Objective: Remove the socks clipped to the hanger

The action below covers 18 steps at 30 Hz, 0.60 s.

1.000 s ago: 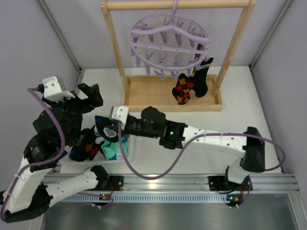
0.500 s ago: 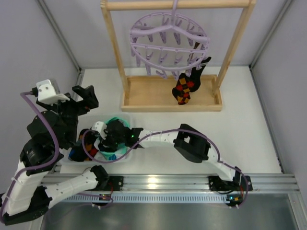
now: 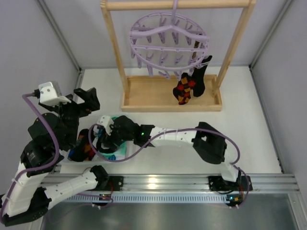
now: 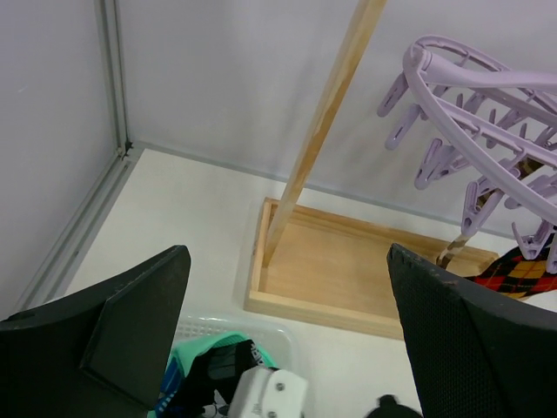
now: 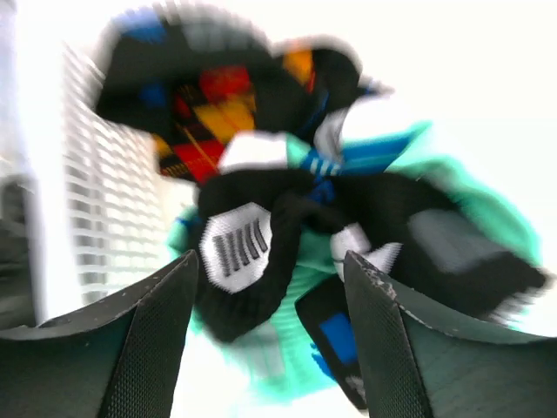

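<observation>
Top external view: two socks are seen clipped at the right rim of the hanger (image 3: pixel 163 46), a diamond-patterned sock (image 3: pixel 183 90) and a black sock (image 3: pixel 201 79), both dangling over the base of the wooden frame (image 3: pixel 114 45); the others are heaped in the basket (image 4: pixel 222 327) at the near left of the counter (image 3: pixel 249 110).
Right jaws: held apart just above the sock pile (image 5: pixel 313 218); nothing is seen clamped, though the wrist picture is blurred.
Left jaws: spread wide and empty, raised beside the basket.
Pile: a loose sock may be snagged and dragged out as the right arm is lifted.
Hook: the hanger hangs free, so it may be swung or unhooked if a sock is pulled sideways.
Pegs: fabric may be overstretched if a clip is not released cleanly.
Post: the frame may be struck on the reach back.
</observation>
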Available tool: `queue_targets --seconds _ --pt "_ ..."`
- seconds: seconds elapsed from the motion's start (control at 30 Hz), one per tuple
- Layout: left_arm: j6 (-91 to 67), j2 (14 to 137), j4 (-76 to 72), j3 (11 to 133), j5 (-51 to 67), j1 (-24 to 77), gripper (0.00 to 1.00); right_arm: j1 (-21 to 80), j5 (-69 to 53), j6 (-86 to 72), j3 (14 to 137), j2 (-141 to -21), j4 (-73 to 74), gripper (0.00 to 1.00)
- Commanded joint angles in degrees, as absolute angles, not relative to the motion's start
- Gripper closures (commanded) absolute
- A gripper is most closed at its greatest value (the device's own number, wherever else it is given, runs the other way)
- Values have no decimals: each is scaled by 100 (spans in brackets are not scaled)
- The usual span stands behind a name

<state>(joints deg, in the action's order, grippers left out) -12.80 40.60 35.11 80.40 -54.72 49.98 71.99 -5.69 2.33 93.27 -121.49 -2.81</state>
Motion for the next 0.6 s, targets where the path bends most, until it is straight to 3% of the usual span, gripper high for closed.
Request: queue_targets --seconds 0.0,0.2,0.57 --pt "-1423 3990 3445 7972 -5212 5019 2 7216 -694 132 9080 -10891 -1098 34" --pt "-1547 4043 3437 7857 -4888 5019 2 6927 -766 -167 8492 -9889 -1098 29" --pt "-1863 4245 3419 7463 -3359 5019 2 5600 570 -659 4713 -6323 -1794 11"
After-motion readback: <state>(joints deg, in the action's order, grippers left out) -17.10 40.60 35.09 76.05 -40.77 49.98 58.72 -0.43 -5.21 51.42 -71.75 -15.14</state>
